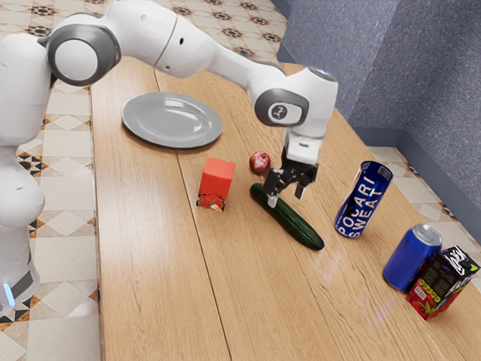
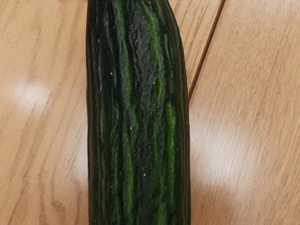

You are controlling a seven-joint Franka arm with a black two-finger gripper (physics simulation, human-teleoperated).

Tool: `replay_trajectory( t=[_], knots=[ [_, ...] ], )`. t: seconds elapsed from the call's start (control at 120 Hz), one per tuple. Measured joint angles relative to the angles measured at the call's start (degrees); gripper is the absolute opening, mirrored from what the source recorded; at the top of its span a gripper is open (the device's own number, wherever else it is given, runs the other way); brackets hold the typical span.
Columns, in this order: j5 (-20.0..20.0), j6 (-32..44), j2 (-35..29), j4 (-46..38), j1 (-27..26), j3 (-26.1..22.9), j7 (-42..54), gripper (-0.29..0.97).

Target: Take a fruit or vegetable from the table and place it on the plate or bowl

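A long dark green cucumber (image 1: 289, 216) lies flat on the wooden table, slanting from the middle toward the exterior view's lower right. My gripper (image 1: 285, 197) hangs open just above its upper end, one finger on each side, not touching. In the wrist view the cucumber (image 2: 137, 117) runs lengthwise straight under my hand. A small red apple (image 1: 260, 161) rests on the table just behind the gripper. The grey plate (image 1: 171, 119) sits at the far side of the table, toward the exterior view's upper left, with nothing on it.
A red carton (image 1: 216, 182) stands left of the cucumber. A blue Pocari Sweat can (image 1: 363, 199) stands at its right. Further right are a blue can (image 1: 411, 257) and a dark juice box (image 1: 443, 282). Bare table (image 1: 150, 286) spreads in front.
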Motion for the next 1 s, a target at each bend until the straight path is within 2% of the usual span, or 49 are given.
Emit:
replay_trajectory(
  t=[0.367, 0.583, 0.717, 0.783, 0.867, 0.933, 1.0],
  knots=[
    [0.0, 2.5, 3.9, -0.1, -0.6, 0.6, 2.7, 0.67],
    [0.0, 2.8, 3.9, -0.2, -0.7, 1.6, 2.4, 0.29],
    [0.2, 3.0, 2.9, -0.3, -1.3, 1.9, 1.7, 0.23],
    [0.3, 3.1, -2.7, -1.5, -2.4, 3.6, 1.0, 0.21],
    [0.2, 2.8, -13.5, -4.5, -3.0, 7.2, 0.0, 0.21],
    [-0.1, 2.0, -20.0, -6.0, -5.4, 14.1, -0.8, 0.22],
    [-0.4, 0.9, -23.3, -7.7, -11.9, 24.7, -1.6, 0.22]
  ],
)
